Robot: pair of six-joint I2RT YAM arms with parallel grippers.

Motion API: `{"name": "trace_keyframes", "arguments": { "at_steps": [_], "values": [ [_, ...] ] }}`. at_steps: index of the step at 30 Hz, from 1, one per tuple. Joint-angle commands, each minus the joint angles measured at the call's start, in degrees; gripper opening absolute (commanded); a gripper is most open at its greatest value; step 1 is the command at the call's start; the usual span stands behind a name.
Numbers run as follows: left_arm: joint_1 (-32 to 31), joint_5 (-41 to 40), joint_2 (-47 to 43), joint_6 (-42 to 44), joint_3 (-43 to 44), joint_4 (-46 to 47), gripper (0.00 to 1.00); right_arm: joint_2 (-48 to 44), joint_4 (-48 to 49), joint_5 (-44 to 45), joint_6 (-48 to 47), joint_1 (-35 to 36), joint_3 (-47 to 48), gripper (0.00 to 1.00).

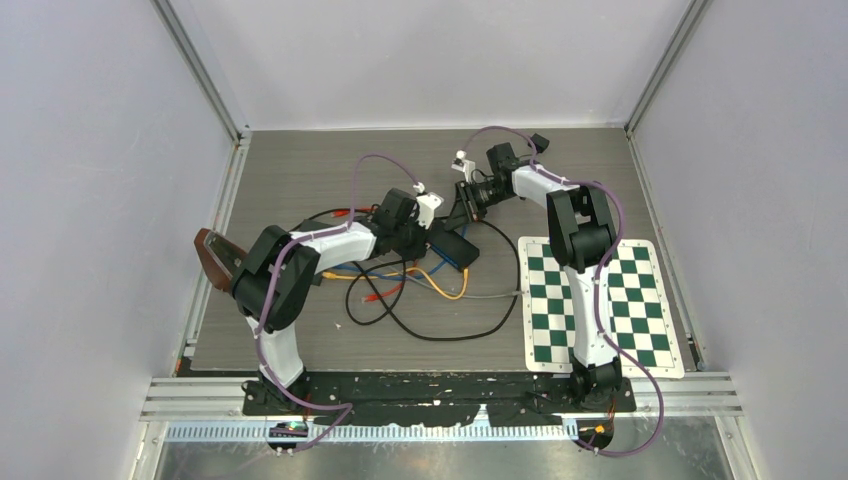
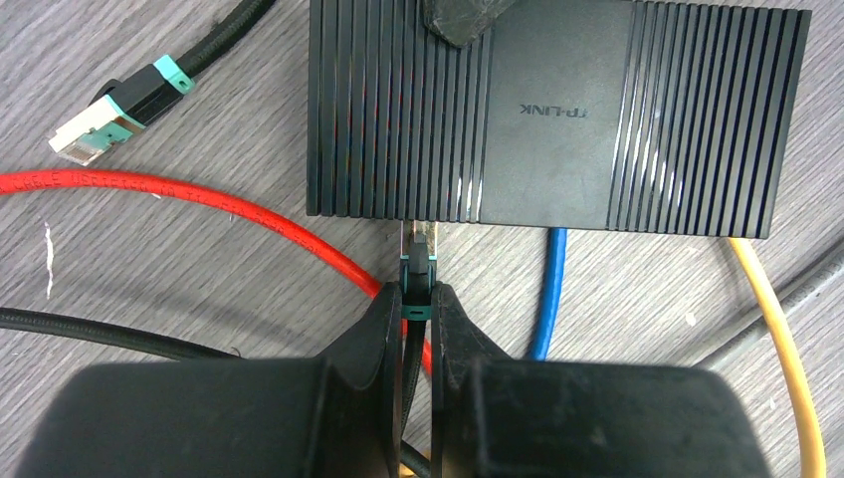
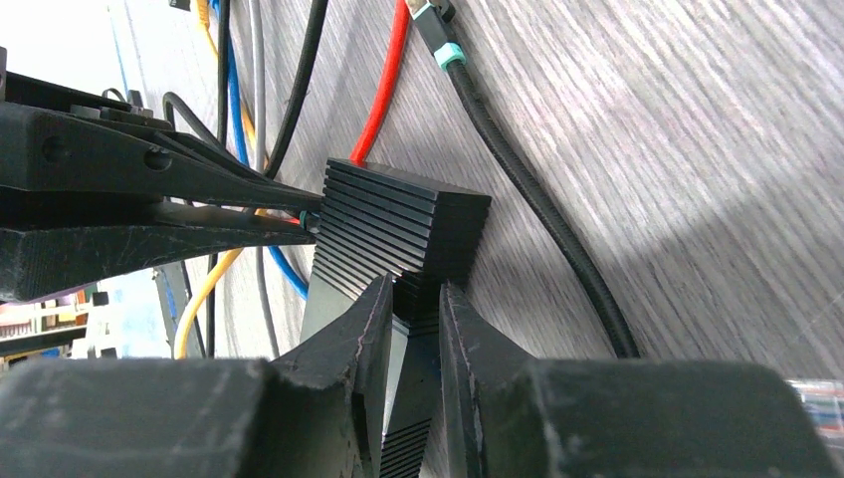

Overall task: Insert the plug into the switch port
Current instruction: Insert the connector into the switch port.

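The switch (image 2: pixel 617 119) is a flat black ribbed TP-LINK box held tilted above the wood-grain table. My left gripper (image 2: pixel 419 294) is shut on the plug (image 2: pixel 419 267), a black and teal connector on a black cable. The plug's metal tip touches the switch's near edge; the port face is hidden under that edge. My right gripper (image 3: pixel 415 294) is shut on the far rim of the switch (image 3: pixel 398 219), one finger on each face. In the top view both grippers (image 1: pixel 425 232) (image 1: pixel 470 200) meet over the switch (image 1: pixel 455 248) mid-table.
A blue cable (image 2: pixel 547 289) and a yellow cable (image 2: pixel 776 329) show at the switch's near side. A red cable (image 2: pixel 199 199), black cables and a spare teal-booted plug (image 2: pixel 119 110) lie loose. A checkerboard sheet (image 1: pixel 640 300) lies on the right, a brown object (image 1: pixel 212 258) on the left.
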Motion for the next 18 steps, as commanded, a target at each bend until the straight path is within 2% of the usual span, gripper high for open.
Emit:
{"name": "trace_keyframes", "arguments": {
  "at_steps": [1, 12, 18],
  "values": [
    [-1.9, 3.6, -2.3, -2.4, 4.5, 21.8, 0.0, 2.8, -10.0, -6.3, 0.7, 8.0, -2.2, 0.26],
    [-2.0, 2.5, 0.5, -5.5, 8.2, 24.8, 0.0, 0.6, -5.6, -7.1, 4.5, 9.1, -7.9, 0.26],
    [-2.5, 3.5, 2.7, -8.6, 11.6, 21.7, 0.0, 0.7, -2.7, -7.5, 7.7, 9.1, -8.1, 0.26]
  ]
}}
